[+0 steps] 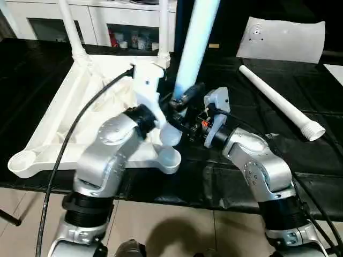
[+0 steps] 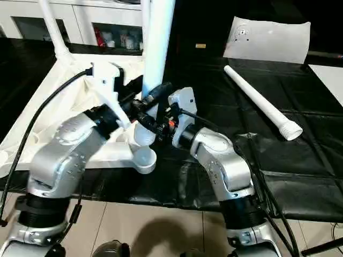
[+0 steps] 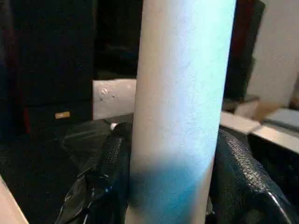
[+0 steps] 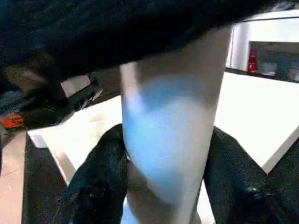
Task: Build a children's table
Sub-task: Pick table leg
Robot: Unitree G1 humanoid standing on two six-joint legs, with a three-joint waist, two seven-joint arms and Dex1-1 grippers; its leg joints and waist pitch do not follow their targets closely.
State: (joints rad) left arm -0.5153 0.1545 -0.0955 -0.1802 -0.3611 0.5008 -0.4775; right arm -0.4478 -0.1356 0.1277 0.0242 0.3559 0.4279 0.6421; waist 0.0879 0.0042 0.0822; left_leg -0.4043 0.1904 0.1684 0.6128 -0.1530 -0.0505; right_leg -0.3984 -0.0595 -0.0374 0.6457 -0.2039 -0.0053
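The white tabletop (image 1: 69,118) lies underside up on the black table, with two legs (image 1: 72,29) standing in its far corner sockets. A third white leg (image 1: 195,37) rises nearly upright, leaning slightly right, with its lower end just above the near right corner socket (image 1: 169,158). My left gripper (image 1: 181,98) is shut on this leg; its black fingers (image 3: 105,172) press both sides of the tube (image 3: 182,93). Just below, my right gripper (image 1: 182,122) is shut on the same leg (image 4: 168,140), its fingers (image 4: 100,177) flanking it. A fourth leg (image 1: 278,101) lies loose at the right.
A flat white bag (image 1: 281,40) lies at the back right of the black table. A white cabinet (image 1: 107,21) with small items stands behind the tabletop. The table's front edge (image 1: 214,206) runs just before my forearms, with pale floor below.
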